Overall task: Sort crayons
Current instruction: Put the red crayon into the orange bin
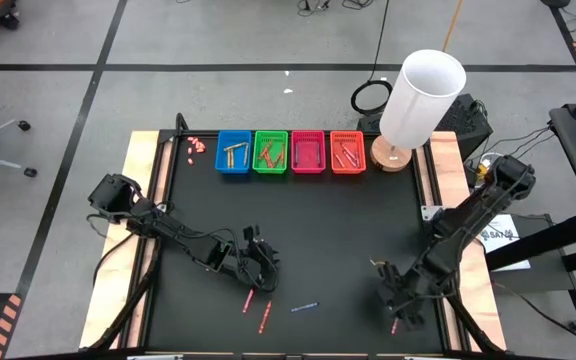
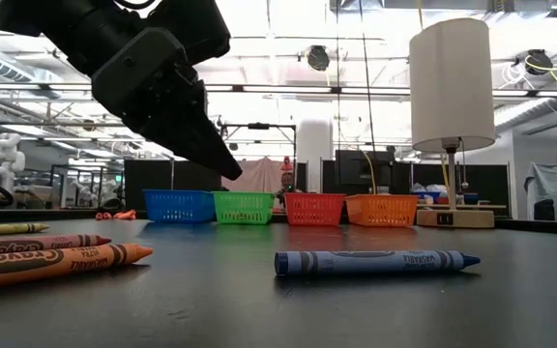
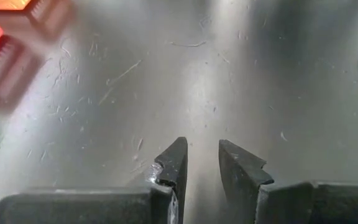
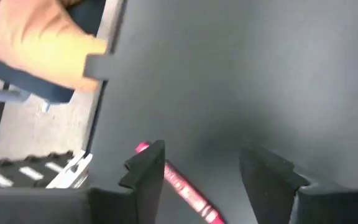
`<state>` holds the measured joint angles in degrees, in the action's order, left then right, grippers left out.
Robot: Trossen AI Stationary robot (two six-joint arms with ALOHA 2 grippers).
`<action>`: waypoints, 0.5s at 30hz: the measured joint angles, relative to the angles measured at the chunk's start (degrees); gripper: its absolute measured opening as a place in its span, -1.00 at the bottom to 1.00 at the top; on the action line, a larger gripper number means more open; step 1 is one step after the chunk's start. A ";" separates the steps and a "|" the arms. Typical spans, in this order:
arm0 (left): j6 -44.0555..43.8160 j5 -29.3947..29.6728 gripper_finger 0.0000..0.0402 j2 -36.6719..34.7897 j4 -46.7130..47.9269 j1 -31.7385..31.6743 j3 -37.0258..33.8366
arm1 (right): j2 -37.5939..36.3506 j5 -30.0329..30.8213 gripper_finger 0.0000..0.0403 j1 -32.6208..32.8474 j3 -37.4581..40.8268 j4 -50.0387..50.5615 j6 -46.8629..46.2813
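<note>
1. The left gripper (image 1: 260,268) hovers over the black table (image 1: 348,230) at about 7 o'clock from the table's middle; in the left wrist view its fingers (image 3: 174,163) stand a narrow gap apart with nothing between them.
2. Just beside that gripper, toward 6 o'clock, lie a red crayon (image 1: 249,299) and an orange crayon (image 1: 264,316); a blue crayon (image 1: 304,306) lies near them toward 3 o'clock.
3. The right gripper (image 1: 400,305) sits low at about 5 o'clock on the table. Its jaws stand wide apart and grip nothing; a pink crayon (image 4: 179,184) lies on the table between the fingers (image 4: 146,171), close to one of them.
4. At 12 o'clock four baskets stand in a row: blue basket (image 1: 233,152), green basket (image 1: 270,152), pink basket (image 1: 308,152), orange basket (image 1: 348,152). Crayons lie inside each.
5. A lamp (image 1: 420,100) stands just beside the orange basket, toward 3 o'clock.
6. Small pinkish bits (image 1: 195,146) lie near the blue basket, toward 9 o'clock.
</note>
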<state>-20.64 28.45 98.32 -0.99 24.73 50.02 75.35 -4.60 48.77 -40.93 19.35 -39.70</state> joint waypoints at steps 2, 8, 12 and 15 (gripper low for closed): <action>-0.08 0.02 -0.56 0.00 -0.02 0.00 0.00 | 0.00 -0.02 -0.11 1.63 0.00 -0.12 -0.09; -0.57 0.04 -0.56 0.00 -0.35 0.00 0.00 | 0.00 -0.04 -0.20 6.13 0.00 0.87 3.04; -1.62 0.28 -0.56 0.01 -0.53 0.00 0.00 | 0.00 2.79 -0.21 7.54 0.00 1.33 7.45; -1.62 0.57 -0.56 0.02 -1.57 0.00 0.00 | 0.64 3.28 -0.18 7.78 0.00 2.37 10.77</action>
<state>-22.26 29.02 98.34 -2.57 24.73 50.02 75.99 -1.32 56.55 -40.93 21.72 -28.93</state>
